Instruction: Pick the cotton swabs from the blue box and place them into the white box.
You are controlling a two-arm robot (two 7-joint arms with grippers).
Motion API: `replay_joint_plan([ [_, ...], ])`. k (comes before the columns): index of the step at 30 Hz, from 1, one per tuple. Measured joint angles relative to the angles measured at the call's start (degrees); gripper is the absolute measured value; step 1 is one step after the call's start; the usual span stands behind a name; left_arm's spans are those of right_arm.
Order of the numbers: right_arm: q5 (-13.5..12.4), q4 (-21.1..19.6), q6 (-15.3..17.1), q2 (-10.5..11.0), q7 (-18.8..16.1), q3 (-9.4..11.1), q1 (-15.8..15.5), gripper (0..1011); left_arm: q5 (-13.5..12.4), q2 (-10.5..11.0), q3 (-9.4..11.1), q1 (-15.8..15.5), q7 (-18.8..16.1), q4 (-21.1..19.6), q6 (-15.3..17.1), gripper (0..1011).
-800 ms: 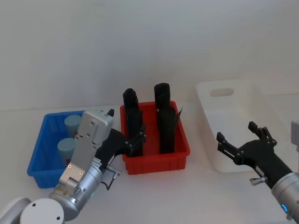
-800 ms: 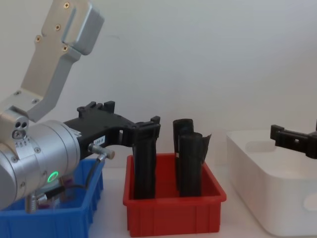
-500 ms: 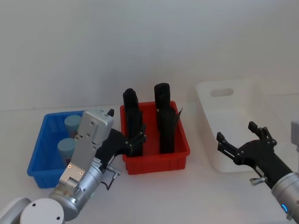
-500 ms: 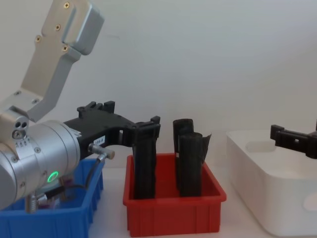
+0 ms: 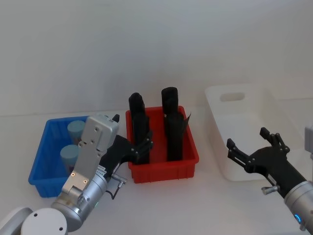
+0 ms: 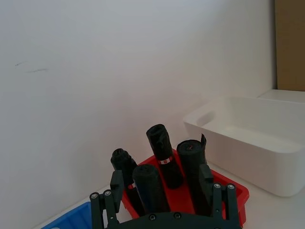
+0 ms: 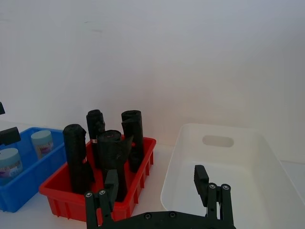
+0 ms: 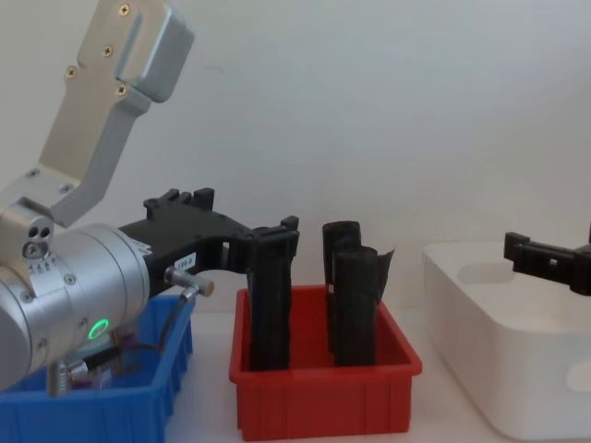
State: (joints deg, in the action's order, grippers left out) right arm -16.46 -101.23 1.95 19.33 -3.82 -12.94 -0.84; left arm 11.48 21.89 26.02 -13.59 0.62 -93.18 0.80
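Note:
Two cotton swabs jars with pale blue lids (image 5: 76, 129) (image 5: 69, 155) stand in the blue box (image 5: 43, 169) at the left; the right wrist view has them too (image 7: 42, 142) (image 7: 9, 161). My left gripper (image 5: 132, 133) hovers open and empty between the blue box and the red bin, beside the jars and clear of them. The white box (image 5: 244, 122) at the right holds nothing. My right gripper (image 5: 247, 138) is open in front of its near left corner, holding nothing. The white box also appears in the left wrist view (image 6: 248, 138) and the chest view (image 8: 517, 351).
A red bin (image 5: 164, 167) with several tall black rolls (image 5: 171, 125) stands between the two boxes, close to the left gripper's fingers (image 8: 277, 231). A white wall rises behind the table. Bare table lies in front of the bins.

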Motion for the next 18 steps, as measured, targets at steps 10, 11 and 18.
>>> replay_joint_plan([
  [10,0.0,0.0,0.0,0.0,0.0,0.0,0.0,1002,0.0,0.0,0.0,0.0,0.0,0.0,0.0,1004],
  [11,0.0,0.0,0.0,0.0,0.0,0.0,0.0,1002,0.0,0.0,0.0,0.0,0.0,0.0,0.0,1004],
  [18,0.0,0.0,0.0,0.0,0.0,0.0,0.0,1002,0.0,0.0,0.0,0.0,0.0,0.0,0.0,1004],
])
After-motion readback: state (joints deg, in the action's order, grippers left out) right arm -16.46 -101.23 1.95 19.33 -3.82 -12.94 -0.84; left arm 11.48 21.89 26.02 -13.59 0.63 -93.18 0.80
